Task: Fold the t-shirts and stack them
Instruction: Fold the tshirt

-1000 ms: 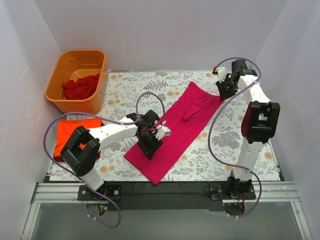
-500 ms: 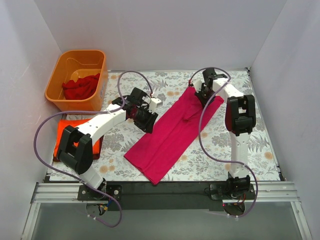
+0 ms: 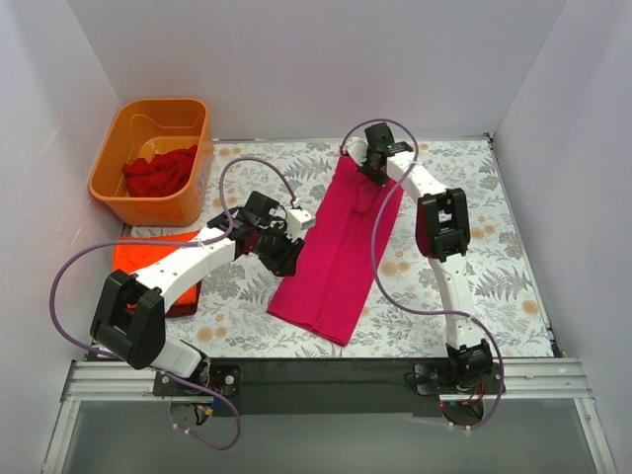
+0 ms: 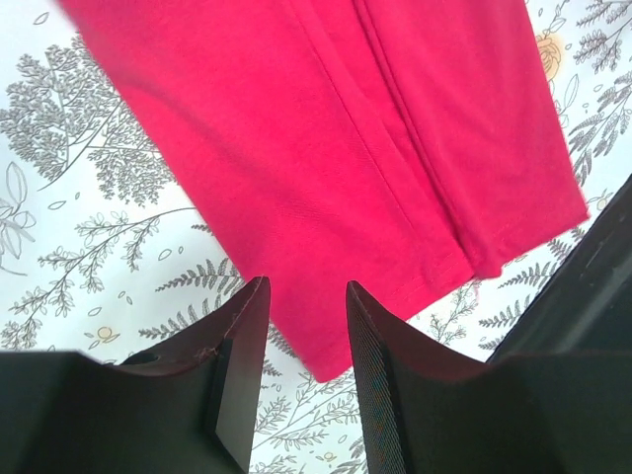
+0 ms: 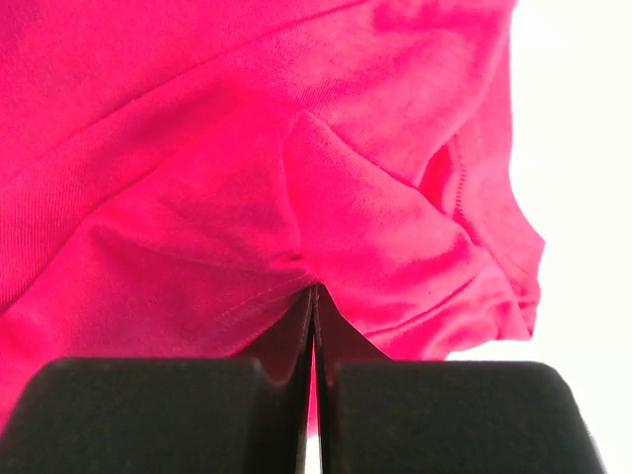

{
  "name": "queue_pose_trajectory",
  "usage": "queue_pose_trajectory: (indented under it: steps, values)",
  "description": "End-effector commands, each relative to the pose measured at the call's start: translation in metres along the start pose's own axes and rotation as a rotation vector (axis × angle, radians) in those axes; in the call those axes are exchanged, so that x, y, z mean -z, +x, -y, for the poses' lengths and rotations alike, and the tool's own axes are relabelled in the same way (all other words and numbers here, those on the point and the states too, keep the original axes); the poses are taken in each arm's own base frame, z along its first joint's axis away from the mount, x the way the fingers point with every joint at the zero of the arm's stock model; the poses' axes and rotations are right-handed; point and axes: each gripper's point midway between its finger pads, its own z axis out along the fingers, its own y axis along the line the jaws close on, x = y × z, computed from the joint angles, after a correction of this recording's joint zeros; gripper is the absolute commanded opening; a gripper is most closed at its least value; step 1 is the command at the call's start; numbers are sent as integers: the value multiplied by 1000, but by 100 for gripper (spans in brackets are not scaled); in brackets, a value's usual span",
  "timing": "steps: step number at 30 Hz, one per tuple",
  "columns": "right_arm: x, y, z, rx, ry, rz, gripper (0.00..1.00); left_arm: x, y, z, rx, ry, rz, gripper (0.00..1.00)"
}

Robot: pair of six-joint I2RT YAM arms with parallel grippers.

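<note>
A magenta-pink t-shirt (image 3: 341, 247), folded into a long strip, lies on the flowered table. My right gripper (image 3: 368, 164) is shut on its far end (image 5: 326, 227), which bunches above the closed jaws. My left gripper (image 3: 286, 252) is open and empty beside the strip's left edge; its fingers (image 4: 237, 336) hover over the table just off the shirt's corner (image 4: 336, 227). An orange t-shirt (image 3: 138, 262) lies folded at the left edge, partly under the left arm. A deep red t-shirt (image 3: 158, 173) lies crumpled in the tub.
An orange plastic tub (image 3: 133, 126) stands at the back left corner. White walls close in the left, back and right sides. The black rail (image 3: 316, 370) runs along the near edge.
The right gripper has dragged the shirt's far end to the left, swinging the strip from diagonal to nearly straight. The left gripper has moved off the shirt to its left edge.
</note>
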Motion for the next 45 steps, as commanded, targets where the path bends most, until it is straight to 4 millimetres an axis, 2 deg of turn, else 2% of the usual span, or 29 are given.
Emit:
queue_pose_trajectory:
  steps: [1, 2, 3, 5, 6, 8, 10, 14, 15, 17, 18, 20, 23, 26, 28, 30, 31, 33, 34, 36, 37, 38, 40, 41, 42, 44, 45]
  values:
    - [-35, -46, -25, 135, 68, 115, 1, -5, -5, 13, -94, 39, 31, 35]
    - [-35, -60, -30, 163, 88, 150, 1, -8, -5, 15, -109, 42, 33, 36]
    - [-30, -78, -20, 169, 149, 207, 1, -14, 1, 16, -122, 45, 16, 36]
    - [-23, -99, -10, 178, 216, 261, 1, -22, 3, 24, -154, 61, 7, 35]
    - [-12, -112, 4, 170, 272, 304, 1, -26, 6, 26, -158, 66, 0, 35]
    - [2, -122, 20, 163, 331, 336, 1, -33, 10, 28, -176, 71, -2, 35]
    - [25, -133, 36, 143, 388, 376, 1, -40, 19, 27, -185, 63, -24, 35]
    - [62, -140, 44, 100, 410, 426, 2, -53, 29, 23, -169, 57, -49, 34]
    - [81, -144, 47, 90, 419, 450, 6, -56, 31, 23, -164, 57, -59, 34]
    - [86, -136, 41, 74, 399, 442, 7, -63, 39, 26, -159, 63, -88, 33]
    - [104, -139, 44, 69, 406, 466, 10, -66, 43, 28, -157, 65, -101, 33]
    - [116, -131, 40, 56, 394, 460, 10, -74, 53, 38, -151, 78, -138, 33]
    - [125, -117, 31, 46, 367, 437, 10, -83, 65, 55, -152, 99, -196, 32]
    - [128, -101, 27, 8, 327, 410, 10, -90, 74, 79, -132, 151, -241, 32]
    - [124, -82, 23, -23, 265, 365, 10, -93, 73, 96, -119, 181, -246, 32]
    - [124, -74, 14, -61, 189, 355, 10, -94, 71, 107, -113, 203, -243, 32]
    - [122, -60, 12, -83, 155, 319, 10, -94, 67, 111, -106, 209, -235, 32]
    - [127, -57, 0, -107, 54, 331, 10, -93, 59, 109, -99, 189, -221, 32]
    - [128, -45, -7, -123, 6, 299, 10, -88, 49, 111, -111, 189, -193, 32]
    - [139, -46, -20, -133, -84, 326, 12, -77, 31, 112, -111, 197, -133, 32]
    - [142, -37, -28, -145, -126, 303, 12, -62, 8, 120, -116, 229, -56, 33]
    - [151, -41, -36, -147, -175, 334, 12, -54, -3, 123, -109, 241, -15, 33]
    - [158, -38, -50, -162, -247, 335, 13, -33, -36, 114, -58, 243, 107, 34]
    - [162, -41, -56, -176, -283, 350, 13, -26, -51, 107, -1, 237, 142, 36]
    - [164, -42, -60, -191, -299, 352, 12, -19, -64, 80, 68, 201, 183, 36]
    - [161, -43, -67, -239, -343, 346, 11, -21, -86, 49, 162, 158, 204, 32]
    - [160, -43, -71, -247, -360, 345, 10, -19, -91, 23, 215, 119, 219, 30]
